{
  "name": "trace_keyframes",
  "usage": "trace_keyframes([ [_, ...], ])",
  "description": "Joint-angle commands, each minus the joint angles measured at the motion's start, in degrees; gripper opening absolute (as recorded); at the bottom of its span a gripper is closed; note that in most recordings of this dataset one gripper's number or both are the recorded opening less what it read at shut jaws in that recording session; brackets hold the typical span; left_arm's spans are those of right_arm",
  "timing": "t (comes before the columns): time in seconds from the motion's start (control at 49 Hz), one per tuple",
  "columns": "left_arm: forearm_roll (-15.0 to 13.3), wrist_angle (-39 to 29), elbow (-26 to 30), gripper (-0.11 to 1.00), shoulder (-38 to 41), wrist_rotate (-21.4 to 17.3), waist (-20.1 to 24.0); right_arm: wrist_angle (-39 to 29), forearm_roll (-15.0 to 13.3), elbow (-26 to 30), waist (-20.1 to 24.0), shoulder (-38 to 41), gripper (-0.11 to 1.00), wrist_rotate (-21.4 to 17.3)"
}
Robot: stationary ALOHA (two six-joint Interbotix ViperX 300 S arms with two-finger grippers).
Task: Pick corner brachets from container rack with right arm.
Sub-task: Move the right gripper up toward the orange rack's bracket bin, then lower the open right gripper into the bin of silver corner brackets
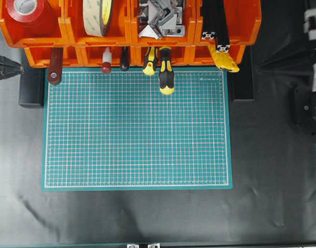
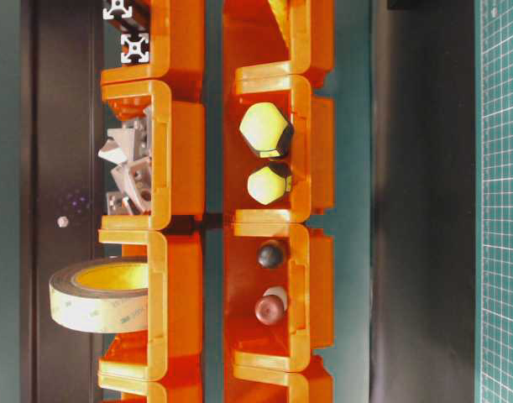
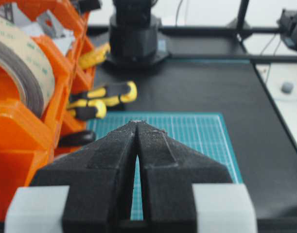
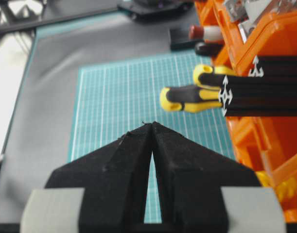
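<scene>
Left gripper [image 3: 137,124] clenched, empty, beside rack [image 1: 70,31]. Brackets [image 1: 160,18] heaped in upper bin, third from left. Probably light, stiff, slippery metal; best pinch one across flat triangular sides. Right gripper [image 4: 150,125] clenched, empty, right of mat [image 4: 119,92].

From my overhead feed, container rack [image 1: 126,31] along the far edge of the desk [image 1: 147,217], cutting mat [image 1: 137,129] just in front of it, tape rolls [image 1: 95,15] in the upper left bins, corner brackets [image 1: 160,18] right of them, screwdriver handles [image 1: 165,72] sticking out over the mat, profile bars [image 1: 215,41] in the rightmost bin.
</scene>
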State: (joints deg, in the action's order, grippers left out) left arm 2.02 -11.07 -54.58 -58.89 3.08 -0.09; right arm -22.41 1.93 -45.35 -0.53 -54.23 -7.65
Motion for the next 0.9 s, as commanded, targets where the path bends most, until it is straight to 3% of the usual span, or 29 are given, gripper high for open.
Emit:
trace_keyframes([
  [0.0,0.18,-0.97,1.76,0.0,0.26,0.26,-0.09,-10.72,-0.18,10.37,-0.97,2.9,-0.01,-0.09],
  [0.224,0.26,-1.41,1.76,0.0,0.62,0.26,-0.09,-33.93,-0.44,29.44,-4.92,12.92,-0.01,0.0],
  [0.367,0.26,-1.41,1.76,0.0,0.53,0.26,-0.09,-43.95,-1.05,38.06,-8.61,19.42,-0.01,0.09],
  [0.551,0.18,-1.41,1.76,0.0,0.44,0.35,-0.09,-45.53,-1.67,44.56,-12.48,27.07,-0.01,1.14],
  [0.877,0.18,-1.41,1.76,0.0,0.35,0.44,-0.09,-44.74,-1.67,54.76,-14.59,41.4,-0.01,10.99],
])
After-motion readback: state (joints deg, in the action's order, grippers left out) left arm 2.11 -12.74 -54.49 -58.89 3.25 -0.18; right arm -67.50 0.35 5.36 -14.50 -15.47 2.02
